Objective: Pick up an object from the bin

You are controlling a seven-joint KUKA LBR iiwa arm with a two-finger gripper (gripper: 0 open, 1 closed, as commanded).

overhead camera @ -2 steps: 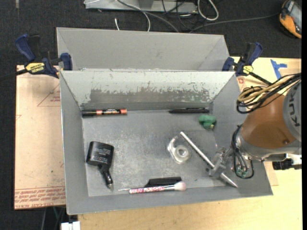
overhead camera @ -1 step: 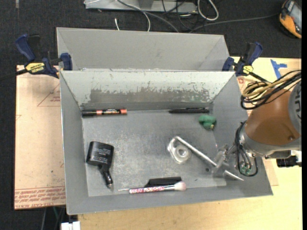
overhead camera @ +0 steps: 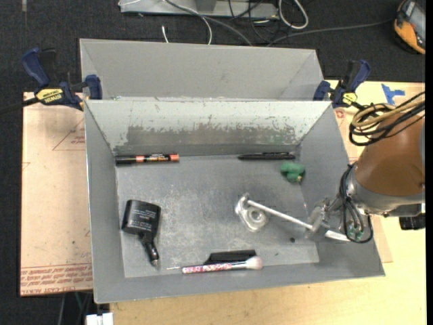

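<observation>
Grey metal bin (overhead camera: 203,195), floor: black-and-orange marker (overhead camera: 145,158) and black pen (overhead camera: 266,156) along the back wall, small green piece (overhead camera: 293,174) back right. Metal scoop (overhead camera: 252,215) centre-right, black charger (overhead camera: 140,218) left. Front: black bar (overhead camera: 233,256) just beside pink-patterned brush (overhead camera: 216,267).

Orange-brown arm cover (overhead camera: 396,164) cut off at the right edge, tool (overhead camera: 325,225) murky against the bin (overhead camera: 331,181) wall, black charger (overhead camera: 140,218) label too small to read, metal scoop (overhead camera: 254,215) handle end lost at the tool
</observation>
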